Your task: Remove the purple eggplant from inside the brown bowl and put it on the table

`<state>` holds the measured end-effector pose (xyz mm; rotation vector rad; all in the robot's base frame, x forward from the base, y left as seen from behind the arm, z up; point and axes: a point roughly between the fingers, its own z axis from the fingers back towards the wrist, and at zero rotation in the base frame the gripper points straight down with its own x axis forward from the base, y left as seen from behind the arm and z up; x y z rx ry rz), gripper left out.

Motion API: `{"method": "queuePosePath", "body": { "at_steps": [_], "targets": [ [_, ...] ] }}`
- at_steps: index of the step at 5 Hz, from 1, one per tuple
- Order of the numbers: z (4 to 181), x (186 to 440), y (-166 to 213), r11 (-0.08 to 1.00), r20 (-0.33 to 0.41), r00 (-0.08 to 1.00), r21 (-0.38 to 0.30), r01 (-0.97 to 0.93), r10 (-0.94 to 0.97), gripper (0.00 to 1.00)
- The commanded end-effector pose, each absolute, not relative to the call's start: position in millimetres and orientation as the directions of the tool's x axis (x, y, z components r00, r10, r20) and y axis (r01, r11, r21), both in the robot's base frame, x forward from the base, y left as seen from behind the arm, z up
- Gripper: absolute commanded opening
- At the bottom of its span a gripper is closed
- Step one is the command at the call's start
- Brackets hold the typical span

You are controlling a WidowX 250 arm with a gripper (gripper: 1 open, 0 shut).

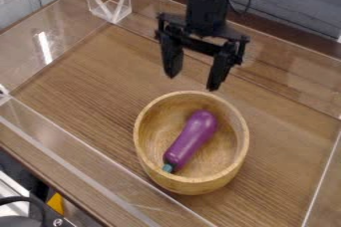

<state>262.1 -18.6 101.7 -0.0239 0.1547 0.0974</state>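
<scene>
The tool (196, 76) hangs spread above the brown bowl's (234, 161) far rim, purple eggplant (190, 138) lying inside

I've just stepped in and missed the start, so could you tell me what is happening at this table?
A single robot arm is working over a wooden table fenced by clear walls. Its gripper is open and points down, hanging above the table just behind the brown bowl. The purple eggplant lies inside the bowl, stem end toward the camera. Nothing is held yet, so the removal has not begun.
</scene>
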Motion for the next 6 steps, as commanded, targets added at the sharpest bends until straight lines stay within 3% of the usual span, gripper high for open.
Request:
{"method": "queuePosePath", "body": {
  "at_steps": [1,2,4,6],
  "targets": [
    [114.9,249.5,-41.5,0.995,-0.086,0.992,-0.034,-0.096,0.093,1.00],
    [109.5,237.2,-61.6,0.994,-0.079,0.992,-0.035,-0.105,0.102,1.00],
    [108.2,225.0,-63.7,0.973,-0.059,0.972,-0.034,-0.228,0.226,1.00],
    [91.2,220.7,-51.8,0.979,-0.041,0.978,-0.029,-0.204,0.203,1.00]
  ]
}}
